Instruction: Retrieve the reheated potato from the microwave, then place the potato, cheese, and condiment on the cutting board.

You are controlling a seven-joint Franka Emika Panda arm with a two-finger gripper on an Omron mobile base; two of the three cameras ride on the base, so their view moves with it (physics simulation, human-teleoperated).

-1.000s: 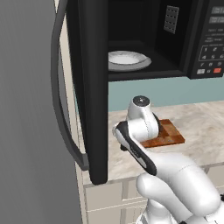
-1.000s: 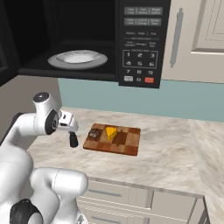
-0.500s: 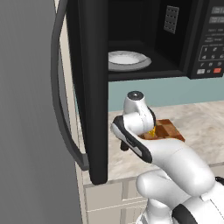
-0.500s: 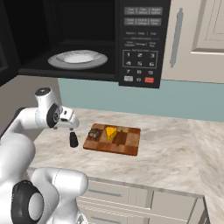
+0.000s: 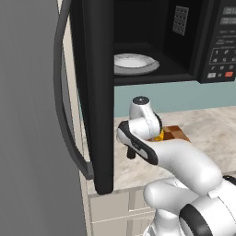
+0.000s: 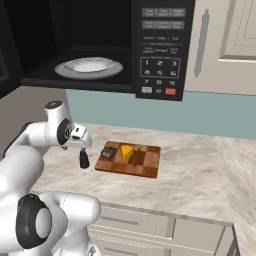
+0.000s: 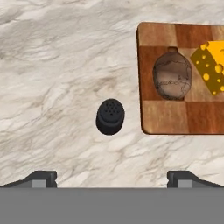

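The robot's two-finger pincer (image 7: 112,177) hangs above the marbled beige counter (image 7: 52,65) with its dark tips spread wide and nothing between them. Just beyond it stands the condiment (image 7: 110,116), a small black shaker with a perforated rounded top, upright on the counter and just beside the near short edge of the checkered wooden cutting board (image 7: 164,118), not yet on it. On that board lie the grey-brown roundish potato (image 7: 173,76), close to the edge facing the shaker, and past it the yellow-orange holed cheese wedge (image 7: 210,65).

The step in hand appears to be picking up the shaker, the last item off the board. To do it well, the pincer should centre over the shaker's cap, descend straight, and close on the narrower upper body without tipping it. The free squares nearest the shaker look like the safest landing spot, clear of the potato.

Farthest back, above the board, the large black microwave (image 6: 160,50) stands open, with a white round plate (image 6: 89,67) inside.
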